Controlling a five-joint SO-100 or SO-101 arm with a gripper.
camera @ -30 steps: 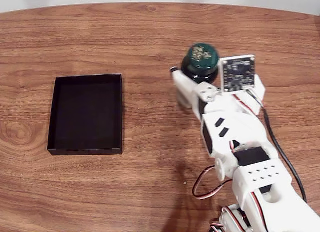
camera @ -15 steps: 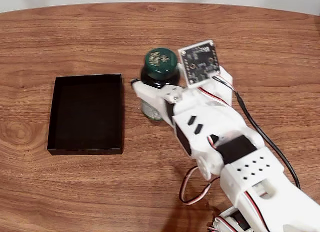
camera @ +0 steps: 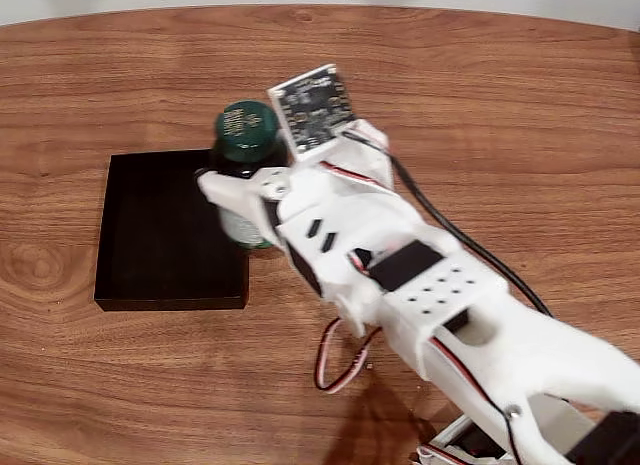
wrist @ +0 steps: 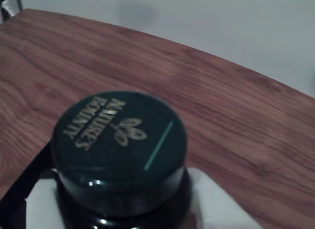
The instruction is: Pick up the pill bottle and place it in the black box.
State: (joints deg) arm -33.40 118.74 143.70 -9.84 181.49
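Note:
The pill bottle (camera: 245, 135), dark glass with a dark green cap and a pale label, hangs upright above the table in my gripper (camera: 243, 190), which is shut on its body below the cap. In the fixed view it is over the right edge of the black box (camera: 160, 230), a shallow matte tray at the left. Up close in the wrist view, the green cap (wrist: 118, 145) with pale printing takes up the lower middle, white fingers (wrist: 216, 209) flank the bottle, and a black box edge (wrist: 22, 187) shows at the lower left.
The wooden table (camera: 500, 105) has a rounded far edge against a pale wall (wrist: 221, 27). My white arm (camera: 440, 305) with its cables reaches in from the lower right. A small circuit board (camera: 312, 107) sits atop the wrist.
My gripper has carried the bottle leftward across the table, from right of centre to over the box's right edge. The arm has swung with it.

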